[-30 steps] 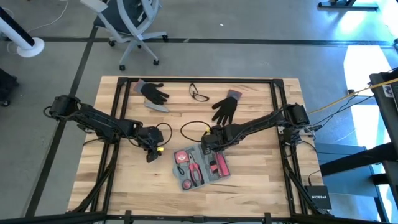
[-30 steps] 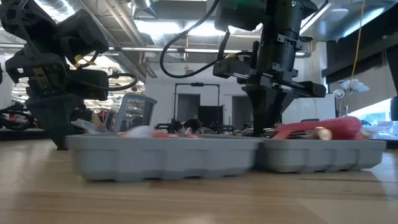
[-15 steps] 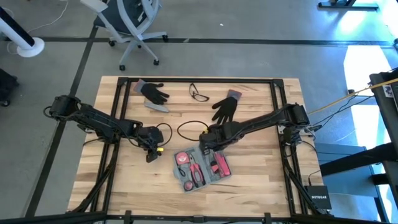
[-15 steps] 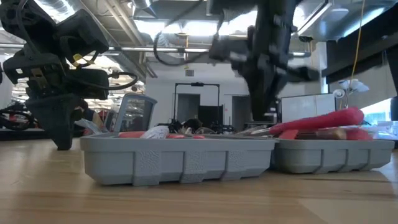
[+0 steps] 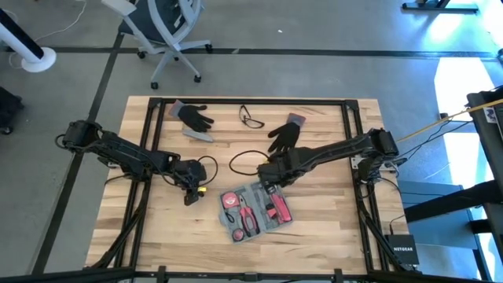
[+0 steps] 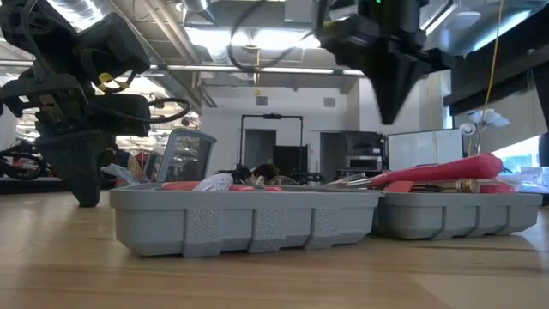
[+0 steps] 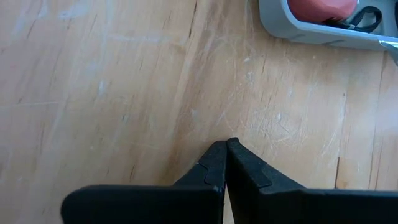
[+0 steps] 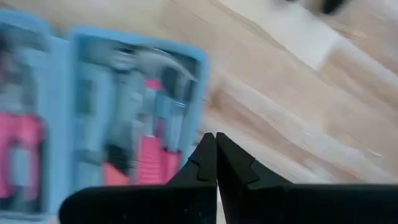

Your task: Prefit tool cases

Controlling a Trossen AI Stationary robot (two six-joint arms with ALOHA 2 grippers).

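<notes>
In the low view we see the left gripper (image 6: pixel 84 199) at the left edge, its tip down at the wooden table (image 6: pixel 274 279), and its wrist view shows its fingers (image 7: pixel 214 163) pressed together with nothing between them. Much of the arm above is cut off by the frame.

Centre, in the high view, we count 1 tool case (image 5: pixel 253 210), lying open in the lower middle of the table (image 5: pixel 330 220), its 2 halves holding red and pink tools. The low view hides the recesses behind the grey walls; only the tops of some contents show over the rim, among them a red handle (image 6: pixel 437 169) at right.

The right gripper (image 5: pixel 269 185) hovers just above the case's upper edge, fingers (image 8: pixel 205 158) closed and empty. Since 1 second ago it has lifted clear of the case in the low view, and the case has shifted slightly.

Across the table's upper part we count 2 black gloves (image 5: pixel 192 115) (image 5: pixel 284 136), 1 pair of glasses (image 5: pixel 251 119) and 1 small grey bar (image 5: pixel 198 134).
</notes>
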